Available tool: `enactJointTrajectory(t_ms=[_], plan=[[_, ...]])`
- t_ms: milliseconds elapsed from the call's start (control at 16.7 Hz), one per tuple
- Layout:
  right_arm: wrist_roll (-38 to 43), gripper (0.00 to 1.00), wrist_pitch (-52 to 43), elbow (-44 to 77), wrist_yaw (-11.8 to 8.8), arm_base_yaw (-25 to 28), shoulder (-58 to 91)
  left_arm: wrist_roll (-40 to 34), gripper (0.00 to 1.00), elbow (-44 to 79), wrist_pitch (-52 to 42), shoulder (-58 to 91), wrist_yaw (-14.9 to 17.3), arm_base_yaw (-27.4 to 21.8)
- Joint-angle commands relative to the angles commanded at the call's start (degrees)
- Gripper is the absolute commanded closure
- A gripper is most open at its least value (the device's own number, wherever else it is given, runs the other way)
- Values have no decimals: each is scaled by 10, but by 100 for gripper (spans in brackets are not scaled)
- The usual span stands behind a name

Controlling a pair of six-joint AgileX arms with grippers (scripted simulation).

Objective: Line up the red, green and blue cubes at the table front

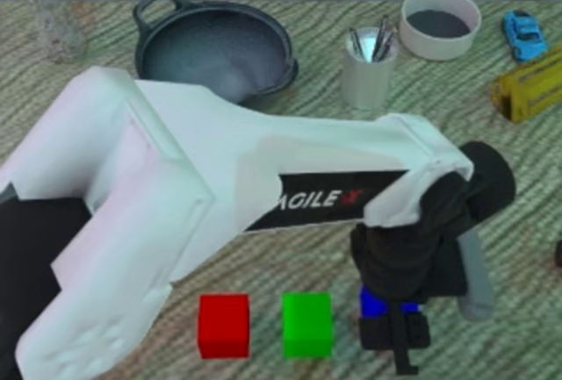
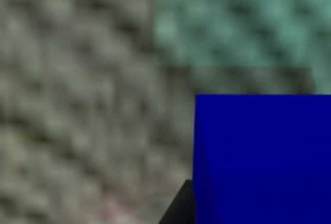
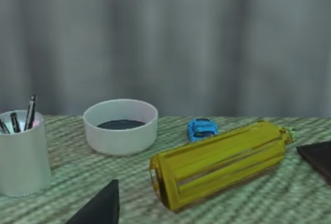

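While the left arm stretches across the top view, its dark wrist covers most of the blue cube (image 1: 376,302), leaving only a sliver visible at the counter (image 1: 492,248) front. The left pincer (image 1: 392,332) sits over that cube, but whether it is clenched or released cannot be told from above. The red cube (image 1: 223,326) and green cube (image 1: 306,324) stand in a row to the blue one's left, apart from each other. Behind them are a dark pan (image 1: 215,51), a cup of pens (image 1: 369,68), a white bowl (image 1: 439,23), a light-blue toy car (image 1: 524,34) and a yellow bottle (image 1: 529,90) cut off by the right edge.

From the left wrist view, the blue cube fills the corner, cropped, with one dark finger tip (image 2: 178,211) beside it.

From the right wrist view, the right pincer itself is barely seen; only a dark wedge intrudes, so its state is unclear.
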Motion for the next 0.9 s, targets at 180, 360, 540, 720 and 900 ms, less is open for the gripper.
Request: enactJointTrajectory(t_ms=[180, 360, 540, 720, 900], plan=[[0, 0, 0, 0, 0, 0, 0, 0, 70, 0, 0, 0, 0, 0], [0, 0, 0, 0, 0, 0, 0, 0, 47, 0, 0, 0, 0, 0], [0, 0, 0, 0, 0, 0, 0, 0, 25, 0, 0, 0, 0, 0], [0, 0, 0, 0, 0, 0, 0, 0, 2, 0, 0, 0, 0, 0], [0, 0, 0, 0, 0, 0, 0, 0, 0, 0, 0, 0, 0, 0]])
